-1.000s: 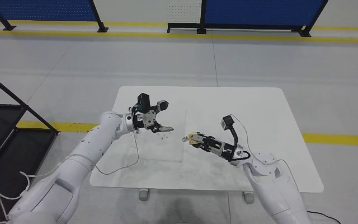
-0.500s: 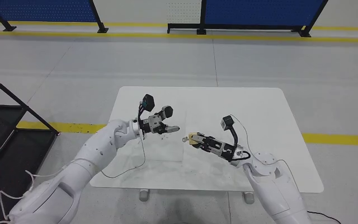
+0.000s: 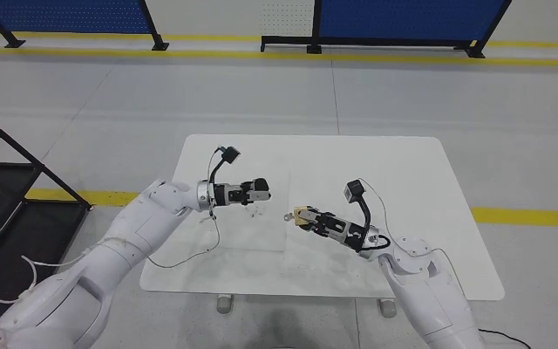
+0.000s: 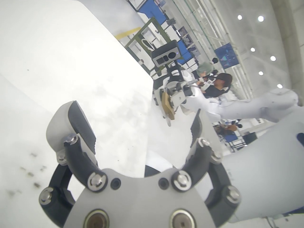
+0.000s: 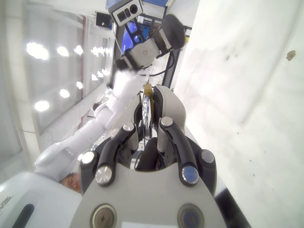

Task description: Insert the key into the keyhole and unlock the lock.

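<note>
A small brass lock (image 3: 297,215) is held well above the white table (image 3: 392,166), with my right gripper (image 3: 305,217) shut on it. In the right wrist view the lock (image 5: 147,88) sits between the fingers of that gripper (image 5: 149,97), its silver metal part running back between them. A short silvery piece sticks out of the lock's (image 4: 166,104) lower end; I cannot tell if it is the key. My left gripper (image 3: 263,188) hangs a short way to the lock's left and points at it. Its jaws (image 4: 140,126) stand open with nothing between them.
A small brownish speck (image 5: 291,54) lies on the table beyond the lock. A black rack (image 3: 26,201) stands off the table's left side. Blue partitions (image 3: 401,17) line the far floor. Bare tabletop lies at the far and right sides.
My left gripper has rolled about its own length while staying about level, facing the lock, and shifted slightly away from me. The right arm and lock have kept still.
</note>
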You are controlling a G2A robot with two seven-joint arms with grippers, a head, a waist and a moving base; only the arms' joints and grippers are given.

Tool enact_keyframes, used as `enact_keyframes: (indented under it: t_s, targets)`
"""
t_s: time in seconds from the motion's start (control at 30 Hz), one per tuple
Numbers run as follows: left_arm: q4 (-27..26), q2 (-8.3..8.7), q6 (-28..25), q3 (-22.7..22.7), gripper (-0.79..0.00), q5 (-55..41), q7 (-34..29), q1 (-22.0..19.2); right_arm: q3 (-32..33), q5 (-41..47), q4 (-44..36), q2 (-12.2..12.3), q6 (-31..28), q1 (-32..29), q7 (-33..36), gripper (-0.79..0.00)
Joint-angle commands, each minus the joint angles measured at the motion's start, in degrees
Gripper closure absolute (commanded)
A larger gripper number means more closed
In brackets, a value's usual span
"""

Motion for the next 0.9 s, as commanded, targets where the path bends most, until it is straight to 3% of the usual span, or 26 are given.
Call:
enact_keyframes:
  t_s: [0.0,0.27,0.87]
  targets:
    - [-1.4,0.39,3.3,0.1,-0.785,-3.5,-3.3,0.3,0.0,0.0,0.0,0.0,0.0,0.0,0.0,0.0]
    - [-4.1,1.89,8.3,-0.7,-0.785,-7.9,-8.3,1.9,0.0,0.0,0.0,0.0,0.0,0.0,0.0,0.0]
    - [-7.9,2.24,10.9,-2.6,-0.785,-16.2,-11.0,8.3,0.0,0.0,0.0,0.0,0.0,0.0,0.0,0.0]
